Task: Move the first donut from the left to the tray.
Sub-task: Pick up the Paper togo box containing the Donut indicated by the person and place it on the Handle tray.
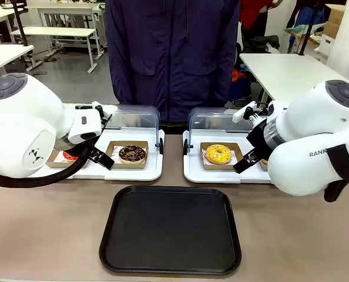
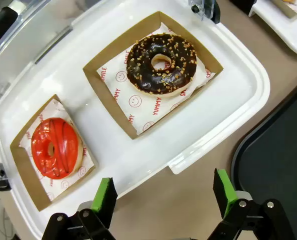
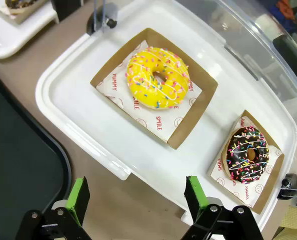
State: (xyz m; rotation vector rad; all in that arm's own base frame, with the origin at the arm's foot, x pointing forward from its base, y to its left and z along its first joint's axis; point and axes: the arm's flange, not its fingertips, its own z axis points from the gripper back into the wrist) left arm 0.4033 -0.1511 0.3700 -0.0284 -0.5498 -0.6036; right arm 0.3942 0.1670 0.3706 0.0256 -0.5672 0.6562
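Bench [image 1: 57,229]: black tray [image 1: 170,230] near centre.
Red donut [image 2: 55,147]: far left, in holder [image 2: 22,172].
Left gripper [image 2: 164,192]: wide, empty.
Right gripper [image 3: 137,192]: wide, empty.

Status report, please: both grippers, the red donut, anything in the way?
Left gripper open, empty. Right gripper open, empty. Red donut in its cardboard holder on the white tray, untouched. Chocolate donut beside it, apart; black tray nearby.

**Hidden and cropped**

From the front, the left arm [image 1: 22,138] covers part of the red donut [image 1: 70,156]; the right arm [image 1: 315,153] hides one end of a white tray [image 1: 215,175]; the left wrist view's edge cuts off the black tray [image 2: 283,165].
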